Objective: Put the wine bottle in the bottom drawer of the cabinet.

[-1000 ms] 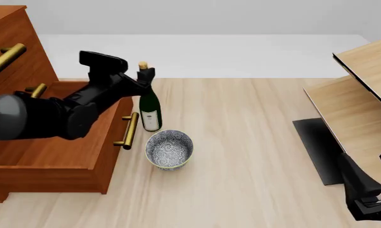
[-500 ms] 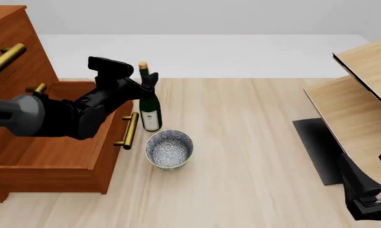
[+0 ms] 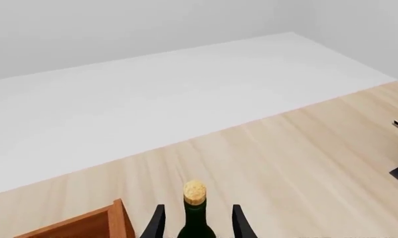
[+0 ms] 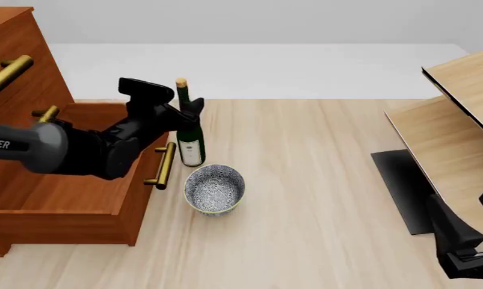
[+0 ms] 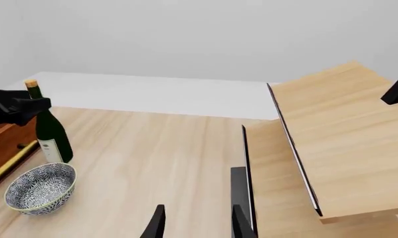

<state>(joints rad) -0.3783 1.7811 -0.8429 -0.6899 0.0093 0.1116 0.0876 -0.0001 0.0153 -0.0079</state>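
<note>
The wine bottle, dark green with a tan cork and white label, stands upright on the table just right of the open bottom drawer of the cabinet. My left gripper is open, with one finger on each side of the bottle's neck. The left wrist view shows the bottle between the fingers, with a gap on both sides. My right gripper is open and empty, low at the near right, far from the bottle.
A round patterned bowl sits on the table just in front of the bottle, near the drawer's brass handle. Pale wood slanted panels on a black base fill the right side.
My left gripper has moved right and a little down along the bottle's neck, so that its fingers now straddle the neck. The bottle, bowl and right arm have not moved.
</note>
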